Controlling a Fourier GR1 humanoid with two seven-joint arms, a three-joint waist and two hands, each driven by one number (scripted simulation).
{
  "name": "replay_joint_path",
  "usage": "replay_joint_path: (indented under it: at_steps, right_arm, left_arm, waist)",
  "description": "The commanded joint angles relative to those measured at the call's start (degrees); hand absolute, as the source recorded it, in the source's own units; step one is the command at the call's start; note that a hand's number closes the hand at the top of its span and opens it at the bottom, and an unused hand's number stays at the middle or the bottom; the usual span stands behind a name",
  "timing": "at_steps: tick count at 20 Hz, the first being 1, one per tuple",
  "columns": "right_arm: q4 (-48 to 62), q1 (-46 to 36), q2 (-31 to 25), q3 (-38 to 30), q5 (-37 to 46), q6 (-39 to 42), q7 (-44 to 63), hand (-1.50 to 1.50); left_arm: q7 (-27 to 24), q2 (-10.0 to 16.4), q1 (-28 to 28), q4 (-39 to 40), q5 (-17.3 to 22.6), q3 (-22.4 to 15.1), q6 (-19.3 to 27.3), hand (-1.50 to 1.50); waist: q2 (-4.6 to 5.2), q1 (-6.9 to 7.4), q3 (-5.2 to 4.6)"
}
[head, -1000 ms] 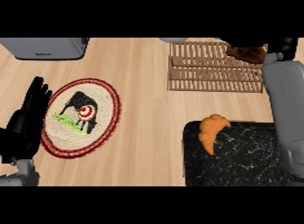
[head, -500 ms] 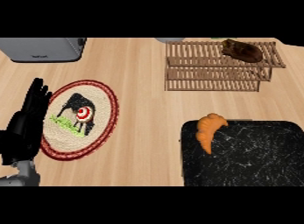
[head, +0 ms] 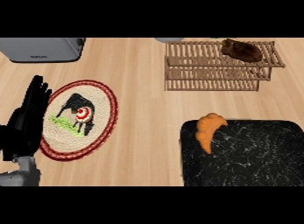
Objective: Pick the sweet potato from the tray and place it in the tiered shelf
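A dark brown sweet potato [head: 242, 50] lies on the top level of the wooden tiered shelf [head: 212, 72] at the back right. Nothing touches it. The black speckled tray [head: 257, 153] sits at the front right with an orange croissant-shaped item [head: 208, 131] lying over its back rim. My left hand [head: 26, 120] rests open at the left edge, fingers straight and pointing up, beside the round mat. My right hand is out of sight.
A round woven mat [head: 79, 117] with a red border and a cow picture lies left of centre. A grey toaster-like appliance [head: 39, 48] stands at the back left. Bare wooden counter [head: 141, 131] runs between the mat and the tray.
The right forearm and hand, which reached up to the shelf a second ago, have withdrawn out of view. The sweet potato stays on the shelf's top level. The left hand is still.
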Motion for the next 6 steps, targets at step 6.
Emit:
replay_joint_path:
  at_steps: [6]
  right_arm:
    - [-7.77,13.63,-3.81,-10.29,-14.54,10.7,-3.44,-1.5]
  left_arm:
    - [1.15,-0.52,-0.24,-0.65,0.2,0.14,-0.68,0.0]
  waist:
    - [0.16,0.53,0.02]
